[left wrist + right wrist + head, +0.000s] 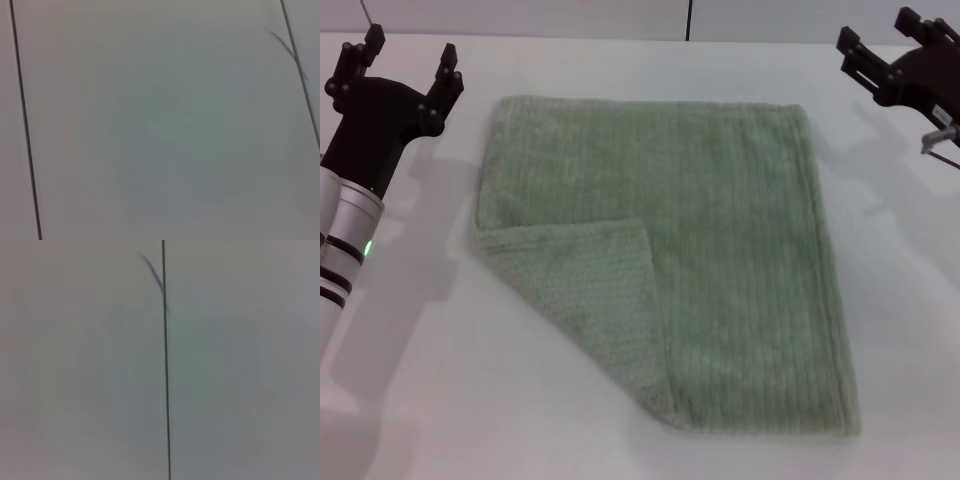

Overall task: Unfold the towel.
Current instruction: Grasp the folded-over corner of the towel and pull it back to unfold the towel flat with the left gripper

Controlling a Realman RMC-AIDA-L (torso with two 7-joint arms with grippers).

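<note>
The sage-green towel (720,260) lies flat on the white table (410,400) in the head view. Its near left corner (595,300) is folded over onto the cloth as a triangular flap. My left gripper (408,62) is open and empty, held above the table left of the towel's far left corner. My right gripper (882,40) is open and empty at the far right, beyond the towel's far right corner. Neither touches the towel. Both wrist views show only a pale panelled surface, no towel and no fingers.
The white table reaches all around the towel. A white wall with a dark vertical seam (689,18) stands behind the table. The wrist views show pale panels with dark seams (22,125) (165,365).
</note>
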